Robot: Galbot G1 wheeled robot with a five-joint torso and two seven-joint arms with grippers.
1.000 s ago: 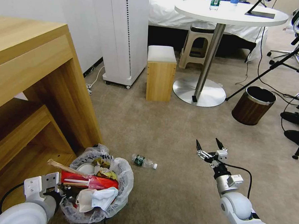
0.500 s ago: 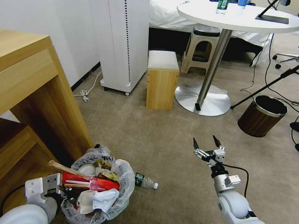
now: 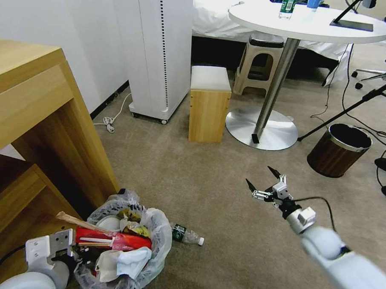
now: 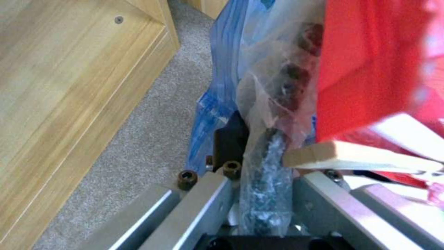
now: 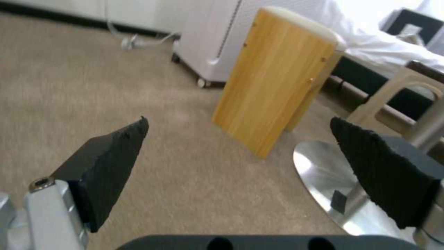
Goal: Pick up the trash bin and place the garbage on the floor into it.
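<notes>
Low on the beige carpet [image 3: 225, 180], beside the wooden desk [image 3: 40, 125], the trash bin [image 3: 154, 241] sits heaped with red wrappers and paper. At its near rim the left end effector [image 3: 75, 252] is clamped on the bag-covered edge. Outstretched above bare floor, the right end effector [image 3: 261, 183] hangs spread wide, empty. A green-label bottle [image 3: 187, 235] lies just beside the bin.

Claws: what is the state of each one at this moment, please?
Left claw: shut on the trash bin, gripping its rim and plastic bag.
Right claw: open, holding nothing, above the floor.
</notes>
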